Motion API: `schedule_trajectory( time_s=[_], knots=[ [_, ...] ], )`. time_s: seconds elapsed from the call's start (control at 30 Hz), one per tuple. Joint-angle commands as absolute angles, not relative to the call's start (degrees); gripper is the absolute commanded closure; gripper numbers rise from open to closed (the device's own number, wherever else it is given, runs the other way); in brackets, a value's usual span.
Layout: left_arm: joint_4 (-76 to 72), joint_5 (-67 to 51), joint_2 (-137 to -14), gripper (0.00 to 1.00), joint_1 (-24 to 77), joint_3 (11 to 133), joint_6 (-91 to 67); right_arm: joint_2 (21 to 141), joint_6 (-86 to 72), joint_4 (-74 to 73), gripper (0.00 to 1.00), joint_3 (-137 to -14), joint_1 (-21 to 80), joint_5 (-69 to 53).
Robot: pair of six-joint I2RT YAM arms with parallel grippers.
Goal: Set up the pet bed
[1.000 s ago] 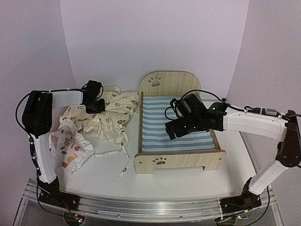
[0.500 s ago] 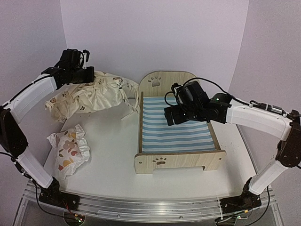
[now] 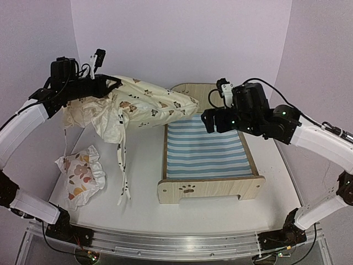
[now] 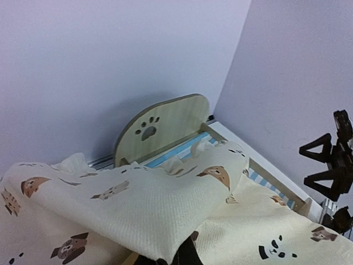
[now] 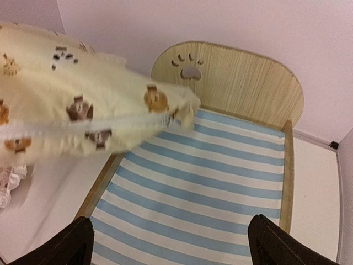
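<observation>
The step in hand looks like bringing the bedding over. The left fingers (image 3: 102, 86) are pressed together on one edge of the cream animal-print cushion (image 3: 143, 107) and hold it aloft at about 10 o'clock in the top view. Its far corner reaches towards the arched headboard and its ties (image 3: 122, 165) dangle over the bench (image 3: 220, 218). The pet bed (image 3: 209, 189) stands on the bench just right of centre, its striped base bare. The right fingers (image 5: 69, 247) are spread wide and hover over the head end, holding nothing. The next move probably calls for carrying the cushion towards 3 o'clock and lowering it flat inside the frame, perhaps with the right arm taking the free corner. A small printed pillow (image 3: 81, 175) lies at 8 o'clock. From the left wrist, cloth hides the pinch itself, and the right wrist view shows only the finger stubs.
</observation>
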State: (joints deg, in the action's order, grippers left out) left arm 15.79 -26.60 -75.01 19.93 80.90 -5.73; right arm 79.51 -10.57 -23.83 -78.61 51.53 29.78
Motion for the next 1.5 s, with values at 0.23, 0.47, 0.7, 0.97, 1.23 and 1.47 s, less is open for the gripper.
schedule_trajectory(
  time_s=[0.23, 0.47, 0.7, 0.97, 1.23, 1.47],
  knots=[
    [0.73, -48.27, -76.10, 1.00, 21.99, 79.53, -3.96, 77.76, -21.43, -26.89, 0.02, -85.67, 29.47, -1.75],
    [-5.89, -44.39, -73.37, 1.00, 21.99, 64.20, -5.77, 89.29, -36.02, -25.50, 0.02, -86.13, 23.34, -24.76],
    [-12.12, -38.10, -72.12, 1.00, 21.99, 49.05, -9.25, 98.58, -43.82, -16.31, 0.02, -83.84, 24.56, -36.07],
    [-14.03, -33.96, -71.56, 1.00, 22.01, 43.49, -10.25, 110.76, -44.57, -15.73, 0.02, -92.96, 28.42, -39.15],
    [-15.22, -32.51, -70.50, 1.00, 22.00, 41.54, -11.45, 119.10, -45.96, -15.64, 0.05, -100.50, 33.35, -40.75],
    [2.84, -14.77, -65.92, 0.06, 21.98, 47.94, -19.79, 118.88, -43.70, -15.79, 0.88, -99.73, 33.93, -37.73]
  ],
)
